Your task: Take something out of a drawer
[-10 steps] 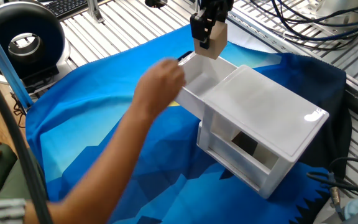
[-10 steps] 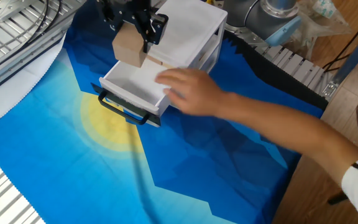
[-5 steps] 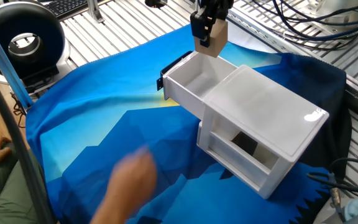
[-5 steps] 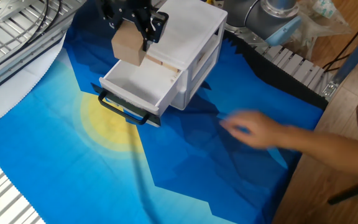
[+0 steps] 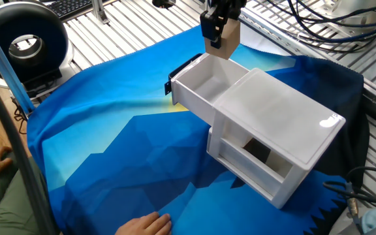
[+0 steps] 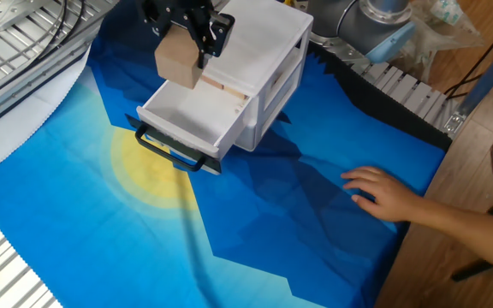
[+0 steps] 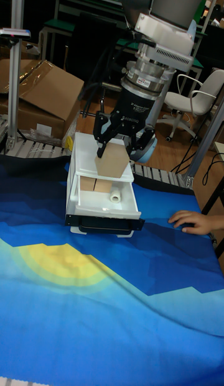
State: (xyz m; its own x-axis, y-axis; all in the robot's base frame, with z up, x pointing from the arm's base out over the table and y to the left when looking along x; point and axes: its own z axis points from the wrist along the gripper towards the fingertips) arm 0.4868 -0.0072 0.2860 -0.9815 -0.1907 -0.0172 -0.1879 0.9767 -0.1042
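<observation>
Wooden cube (image 7: 112, 161) hangs in the air above the open drawer (image 7: 104, 205), gripped between the fingers of the robot hand (image 7: 114, 151). The drawer is pulled out from the white drawer unit (image 5: 276, 140), its black handle (image 6: 168, 151) in front. A person's hand (image 6: 385, 191) rests on the blue cloth (image 6: 272, 231) to the right.

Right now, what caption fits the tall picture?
Gripper lifts the wooden cube above the open drawer.

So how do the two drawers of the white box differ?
The handled drawer has a black bar handle and is pulled out; the other drawer has a dark cut-out instead and is shut. The cube, held by the fingers, hangs above the handled drawer only. Both are white plastic.
</observation>
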